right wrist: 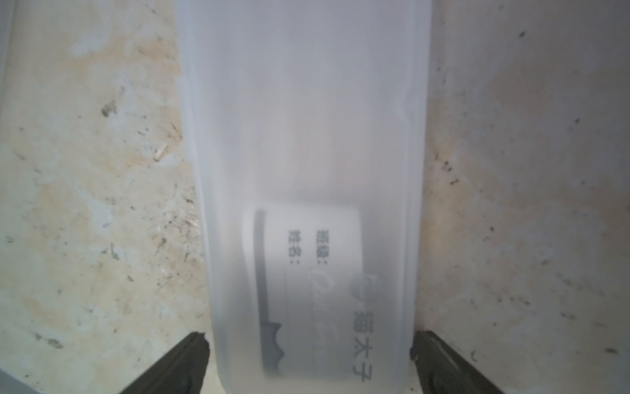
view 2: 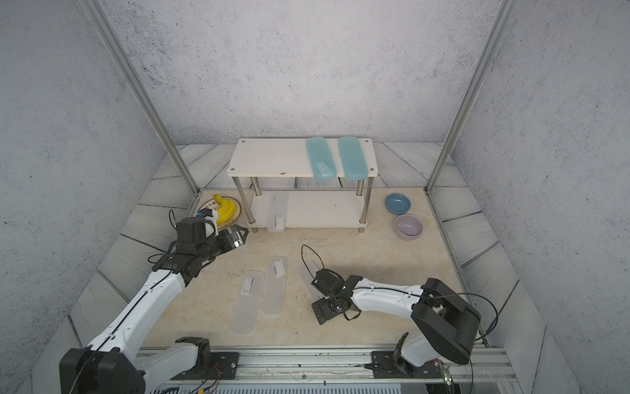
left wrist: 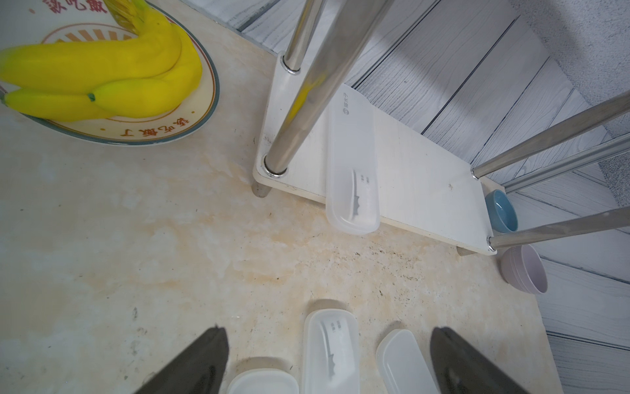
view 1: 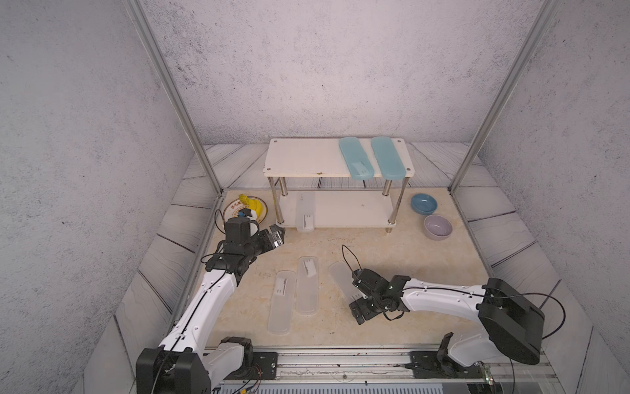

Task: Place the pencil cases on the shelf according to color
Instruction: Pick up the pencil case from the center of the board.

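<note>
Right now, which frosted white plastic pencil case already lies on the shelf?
The frosted white case on the two-tier shelf's lower board, overhanging its front edge; the other three lie on the beige table.

Teal-blue pencil cases, frosted white cases, white shelf, yellow bananas, beige mottled table

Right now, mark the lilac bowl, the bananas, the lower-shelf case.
lilac bowl (view 1: 438,228): in a top view, inside bottom.
bananas (left wrist: 99,64): left wrist view, upper fruit.
lower-shelf case (left wrist: 353,160): left wrist view, lid middle.
</note>
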